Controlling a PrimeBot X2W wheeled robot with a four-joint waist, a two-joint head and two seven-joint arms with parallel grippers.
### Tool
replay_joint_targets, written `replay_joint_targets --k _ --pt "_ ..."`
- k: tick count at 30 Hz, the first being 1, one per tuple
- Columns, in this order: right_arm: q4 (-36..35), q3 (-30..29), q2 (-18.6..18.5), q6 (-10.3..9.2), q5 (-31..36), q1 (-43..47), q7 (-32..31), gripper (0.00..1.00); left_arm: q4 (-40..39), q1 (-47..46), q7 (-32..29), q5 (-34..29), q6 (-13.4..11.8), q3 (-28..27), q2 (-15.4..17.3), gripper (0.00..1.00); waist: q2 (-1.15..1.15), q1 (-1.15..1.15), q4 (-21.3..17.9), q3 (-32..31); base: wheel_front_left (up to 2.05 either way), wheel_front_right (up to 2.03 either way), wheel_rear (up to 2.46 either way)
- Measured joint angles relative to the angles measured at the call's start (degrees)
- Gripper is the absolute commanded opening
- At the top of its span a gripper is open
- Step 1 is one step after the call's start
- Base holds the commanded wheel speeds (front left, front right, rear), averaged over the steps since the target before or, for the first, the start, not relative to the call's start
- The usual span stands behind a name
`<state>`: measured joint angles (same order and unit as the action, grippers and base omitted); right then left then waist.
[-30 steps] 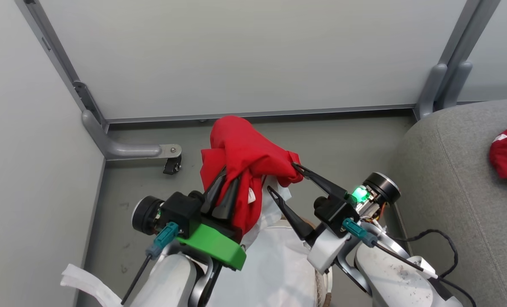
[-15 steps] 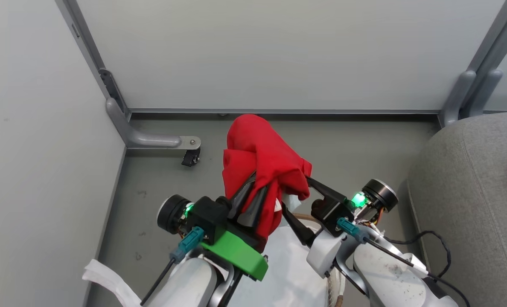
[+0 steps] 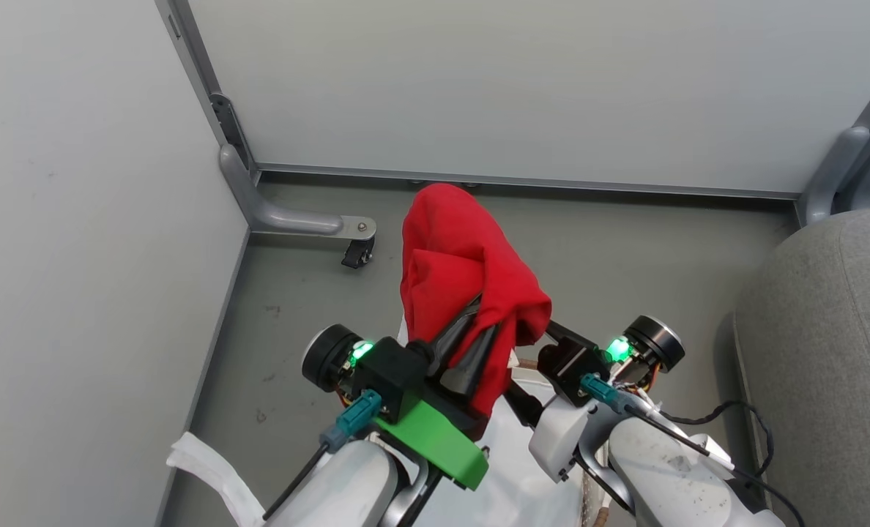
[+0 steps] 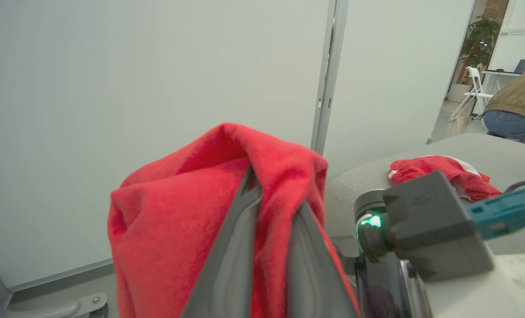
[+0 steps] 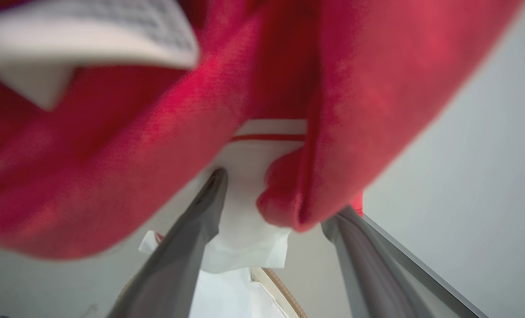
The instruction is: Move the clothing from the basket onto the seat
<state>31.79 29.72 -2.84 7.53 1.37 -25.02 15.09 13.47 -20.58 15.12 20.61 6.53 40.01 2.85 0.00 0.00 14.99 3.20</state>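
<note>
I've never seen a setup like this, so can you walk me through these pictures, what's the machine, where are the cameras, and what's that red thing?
This is a wheeled robot with two arms, each ending in a two-fingered gripper. One picture looks down from its head; the other two come from cameras on each wrist, looking along the fingers. The left gripper is shut on a red garment, lifted above the grey floor. The right gripper is open, its fingers spread under the hanging cloth. Below the arms lies the white liner of the basket. At the right is the grey seat, where the left wrist view shows another red garment already lying.
</note>
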Motion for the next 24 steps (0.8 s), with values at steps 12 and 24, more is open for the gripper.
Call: replay_joint_targets --k 12,24 --pt "0.74 0.41 -0.01 0.00 -2.37 -0.88 0.00 0.00 -0.49 -0.92 0.00 0.86 0.00 2.75 0.00 0.00 0.00 0.00 1.27 1.30 0.00 0.00 0.00" --pt "2.34 1.83 0.01 0.00 -4.48 -1.18 0.00 0.00 -0.60 -1.24 0.00 1.13 -0.49 2.54 0.01 0.00 0.00 0.00 1.58 1.80 0.00 0.00 0.00"
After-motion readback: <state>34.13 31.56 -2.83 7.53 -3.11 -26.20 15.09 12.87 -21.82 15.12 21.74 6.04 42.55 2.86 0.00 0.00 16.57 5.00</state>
